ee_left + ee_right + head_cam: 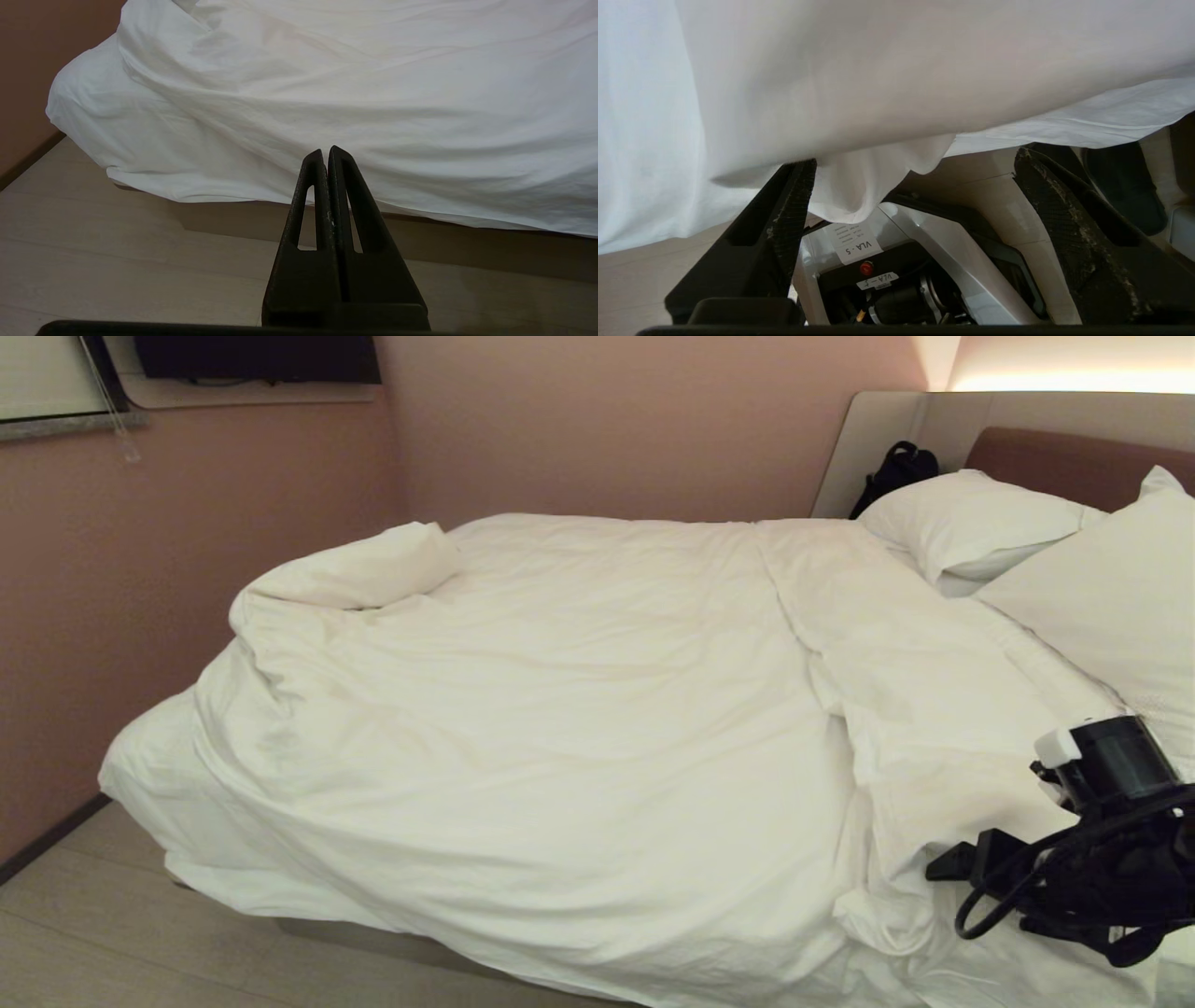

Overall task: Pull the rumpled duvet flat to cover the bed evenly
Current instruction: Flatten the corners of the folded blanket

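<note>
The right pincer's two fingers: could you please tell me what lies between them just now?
In the right wrist view, a hanging fold of the duvet droops between the open right pincer's fingers, with the robot's own base below.

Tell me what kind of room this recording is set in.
Most likely a hotel-style bedroom. A wide bed under a rumpled white duvet fills the view, two plump white pillows lean on a padded headboard lit by a strip from above, and a dark screen hangs on the pinkish wall.
</note>
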{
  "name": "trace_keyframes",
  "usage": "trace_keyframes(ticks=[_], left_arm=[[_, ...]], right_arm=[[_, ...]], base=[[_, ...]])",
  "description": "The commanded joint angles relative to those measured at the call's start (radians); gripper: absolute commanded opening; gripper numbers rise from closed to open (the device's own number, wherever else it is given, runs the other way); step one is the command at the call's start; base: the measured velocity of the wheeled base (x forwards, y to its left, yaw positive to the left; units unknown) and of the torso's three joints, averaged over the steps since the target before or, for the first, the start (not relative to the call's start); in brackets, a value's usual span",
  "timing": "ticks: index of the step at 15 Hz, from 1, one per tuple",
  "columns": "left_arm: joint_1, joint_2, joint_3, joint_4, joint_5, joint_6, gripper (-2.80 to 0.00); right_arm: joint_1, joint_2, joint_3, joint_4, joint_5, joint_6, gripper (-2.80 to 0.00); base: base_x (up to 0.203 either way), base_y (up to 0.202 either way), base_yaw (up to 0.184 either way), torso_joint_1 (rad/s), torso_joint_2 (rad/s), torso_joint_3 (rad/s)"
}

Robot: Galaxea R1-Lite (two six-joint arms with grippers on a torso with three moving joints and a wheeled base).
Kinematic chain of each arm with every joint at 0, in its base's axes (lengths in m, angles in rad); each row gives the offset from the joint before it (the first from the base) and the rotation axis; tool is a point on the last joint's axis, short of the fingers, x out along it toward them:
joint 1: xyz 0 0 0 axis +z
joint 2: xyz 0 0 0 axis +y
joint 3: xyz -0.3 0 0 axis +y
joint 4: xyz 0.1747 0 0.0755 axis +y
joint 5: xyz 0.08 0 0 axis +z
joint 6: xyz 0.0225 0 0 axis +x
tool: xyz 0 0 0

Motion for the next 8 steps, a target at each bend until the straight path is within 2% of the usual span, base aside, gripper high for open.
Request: trace_keyframes(ticks=[1,8], left_arm=[[0.000,0.000,-0.001,0.000,0.000,0.000,-2.80],[0.000,0.000,-0.001,0.000,0.000,0.000,-2.80]], right_arm=[[0.001,0.034,-0.004,-0.001,0.000,0.006,0.00],[0.014,0.095,-0.037,-0.005,-0.005,0.057,0.00]], base=[[0.000,0.000,0.000,0.000,0.00,0.000],[0.000,0.000,0.000,0.000,0.00,0.000]])
